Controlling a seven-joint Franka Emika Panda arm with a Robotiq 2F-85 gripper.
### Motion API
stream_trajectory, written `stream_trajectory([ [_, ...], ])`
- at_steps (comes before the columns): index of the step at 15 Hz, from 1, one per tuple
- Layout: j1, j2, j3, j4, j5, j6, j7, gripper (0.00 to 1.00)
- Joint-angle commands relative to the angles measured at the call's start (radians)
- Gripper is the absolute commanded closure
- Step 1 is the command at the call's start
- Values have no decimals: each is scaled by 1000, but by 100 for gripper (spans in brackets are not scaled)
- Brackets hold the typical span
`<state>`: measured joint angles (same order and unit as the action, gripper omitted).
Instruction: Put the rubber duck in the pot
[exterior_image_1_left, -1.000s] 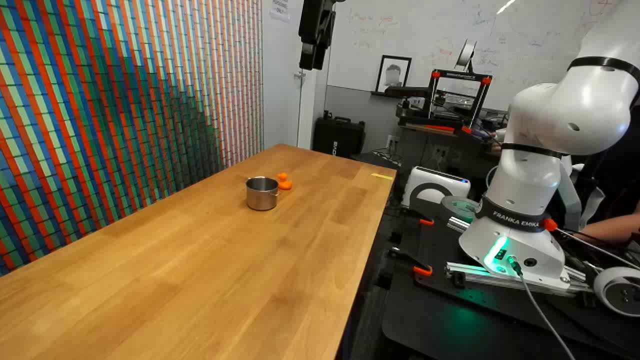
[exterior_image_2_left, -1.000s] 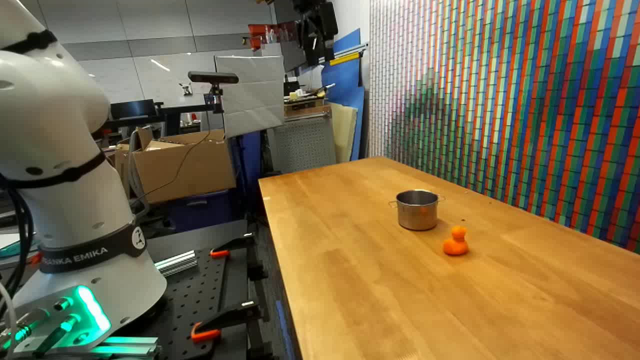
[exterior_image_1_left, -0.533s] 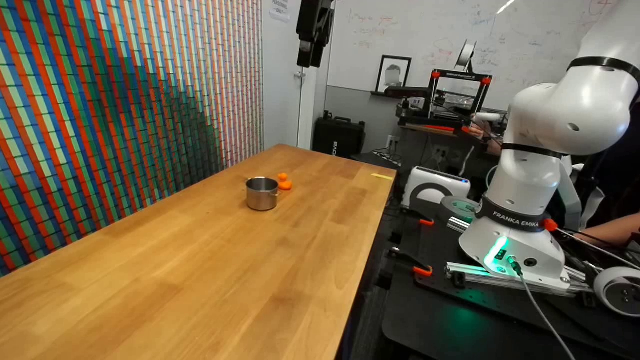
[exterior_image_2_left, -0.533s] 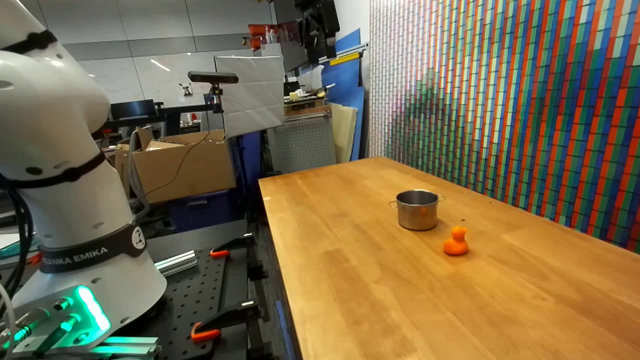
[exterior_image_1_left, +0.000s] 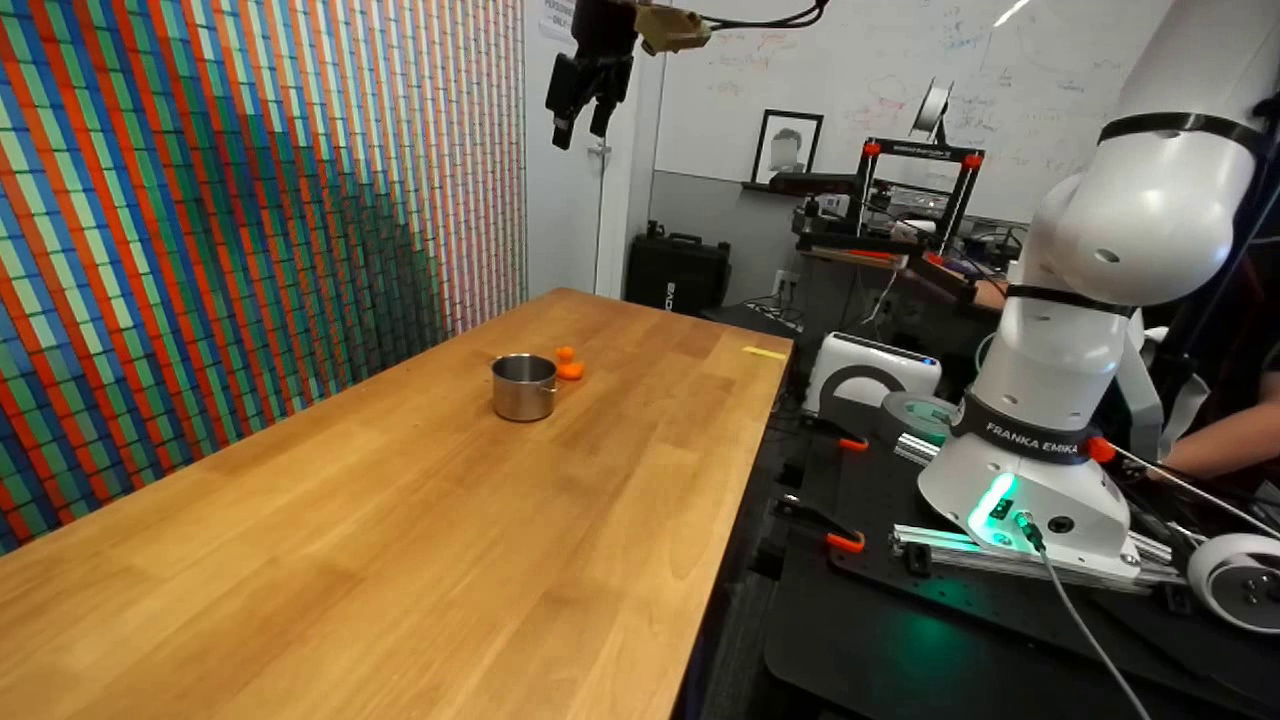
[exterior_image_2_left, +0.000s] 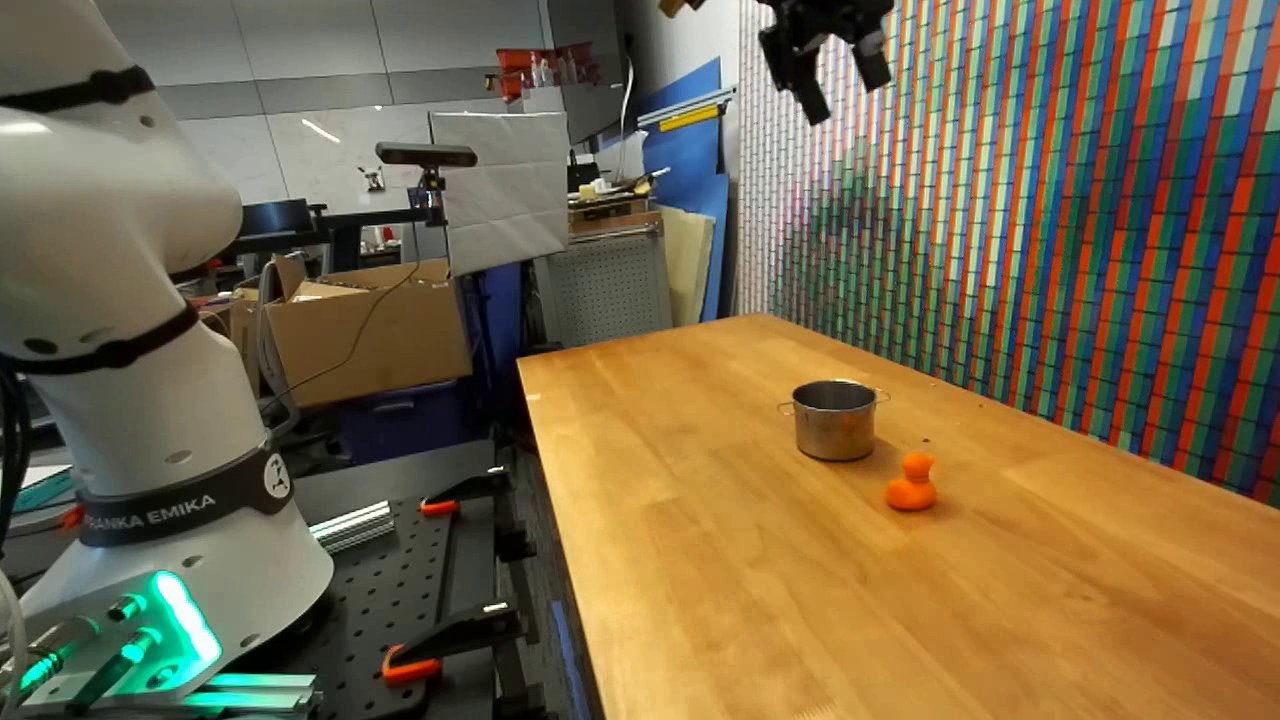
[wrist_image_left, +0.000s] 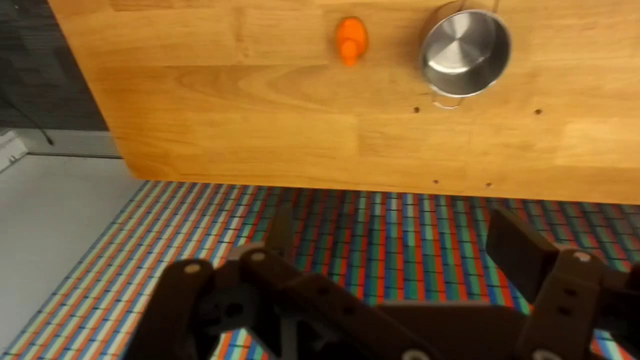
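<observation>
Rounded duck (exterior_image_2_left: 911, 490) near cylindrical metal pot (exterior_image_2_left: 834, 432)

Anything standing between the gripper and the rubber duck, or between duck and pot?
Nothing visible in either path. The open gripper hangs high; the rubber duck sits apart from the lidless pot and likely just needs lifting up and in.

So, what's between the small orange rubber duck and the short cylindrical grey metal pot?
Only light-brown wooden tabletop between the duck and the pot; the wrist view shows that stretch bare.
</observation>
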<state>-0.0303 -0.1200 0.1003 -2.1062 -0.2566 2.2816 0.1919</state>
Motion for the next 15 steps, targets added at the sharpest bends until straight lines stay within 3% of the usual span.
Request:
stream_trajectory([
  [1,-32,173,-59,132,-97,13,85,0],
  [6,-14,310,-124,142,-52,-13,126,0],
  [15,15,539,-135,171,72,28,132,0],
])
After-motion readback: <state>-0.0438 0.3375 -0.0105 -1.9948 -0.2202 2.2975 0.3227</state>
